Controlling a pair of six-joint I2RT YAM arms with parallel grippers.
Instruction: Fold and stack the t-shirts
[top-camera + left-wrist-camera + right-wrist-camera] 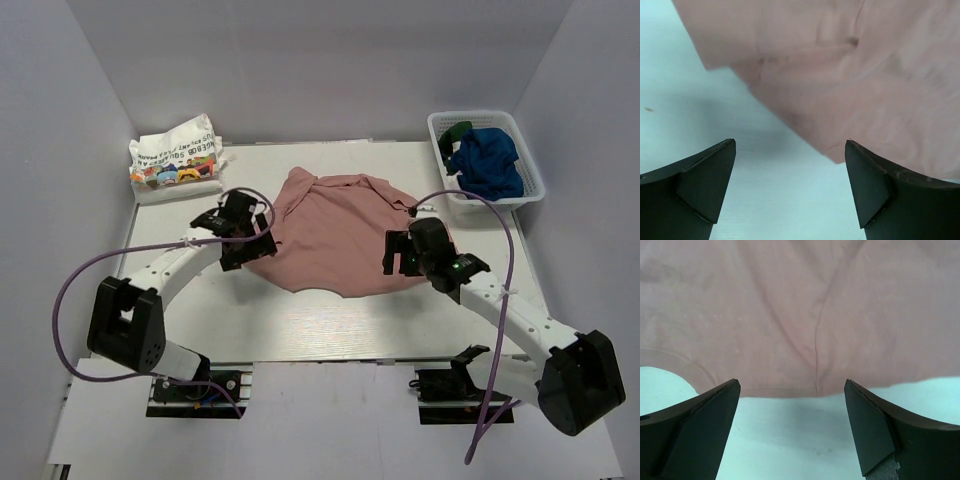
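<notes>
A dusty pink t-shirt (335, 230) lies spread and rumpled in the middle of the table. My left gripper (243, 243) is open and empty at its left edge; the left wrist view shows the pink cloth (850, 75) just beyond the fingertips. My right gripper (392, 253) is open and empty at the shirt's right edge; the right wrist view shows a hem and seam (817, 355) ahead of the open jaws. A folded white t-shirt with colourful print (175, 160) lies at the back left. A navy blue t-shirt (488, 160) and a dark green one (458, 130) sit in the basket.
The white mesh basket (533, 188) stands at the back right, close to the right wall. Purple cables loop from both arms. White walls enclose the table on three sides. Bare table (330, 320) shows in front of the pink shirt.
</notes>
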